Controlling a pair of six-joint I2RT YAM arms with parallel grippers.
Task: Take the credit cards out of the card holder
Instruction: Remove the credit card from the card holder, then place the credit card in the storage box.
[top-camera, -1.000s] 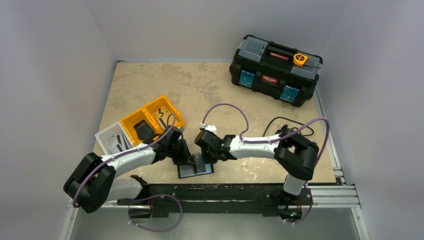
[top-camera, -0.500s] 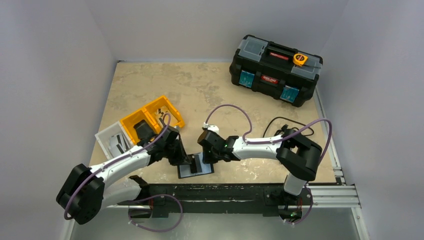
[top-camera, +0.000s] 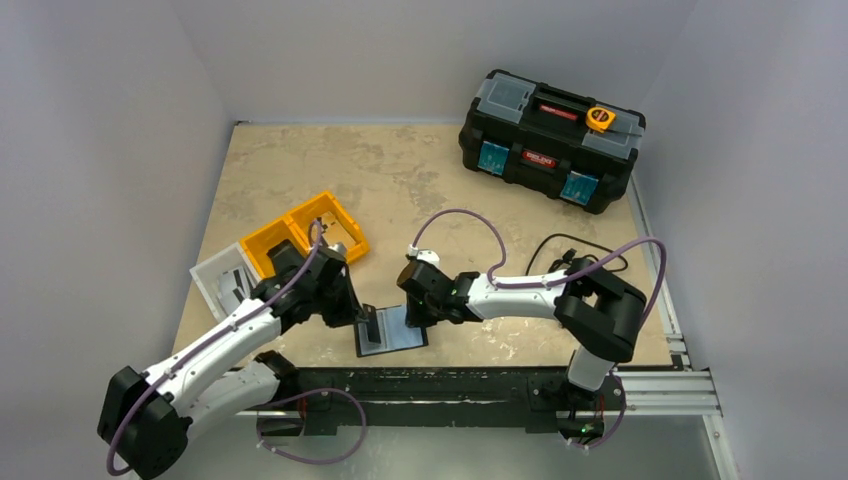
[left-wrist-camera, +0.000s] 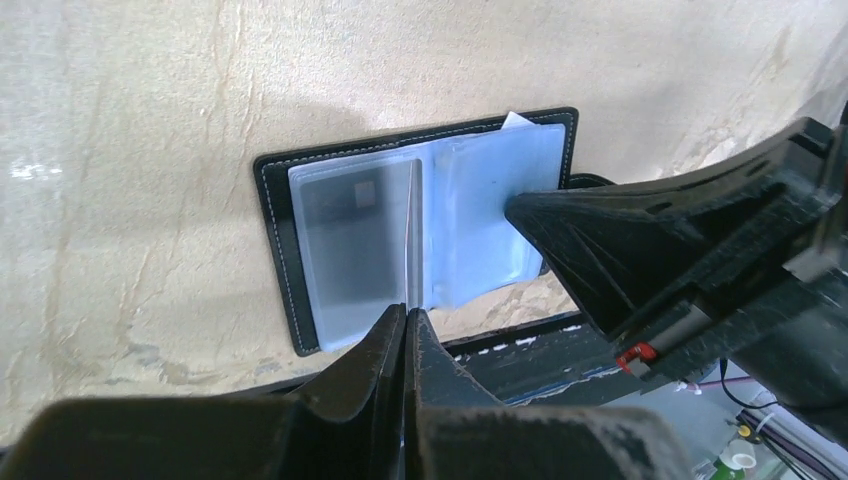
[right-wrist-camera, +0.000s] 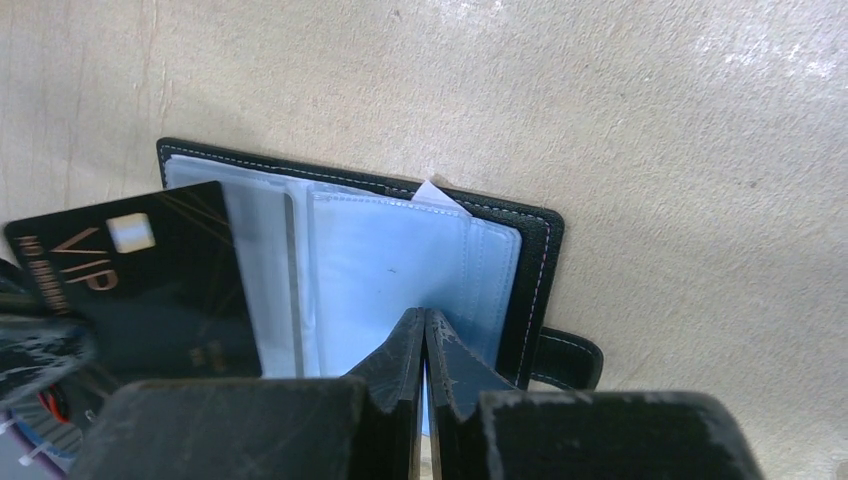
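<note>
The black card holder lies open near the table's front edge, its grey-blue sleeves facing up. It also shows in the left wrist view and the right wrist view. My left gripper is shut on a black credit card marked VIP and holds it on edge just above the holder's left half. That card shows edge-on in the left wrist view. A greyish card shape shows through the left sleeve. My right gripper is shut, its tips pressing on the right sleeve.
Two orange bins and a white bin stand left of the holder, behind my left arm. A big black toolbox sits at the back right. The black rail runs along the front edge, just beside the holder.
My left gripper has drawn back and up to the left with the card, which now stands clear of the sleeve. My right gripper stays pressed on the holder.
</note>
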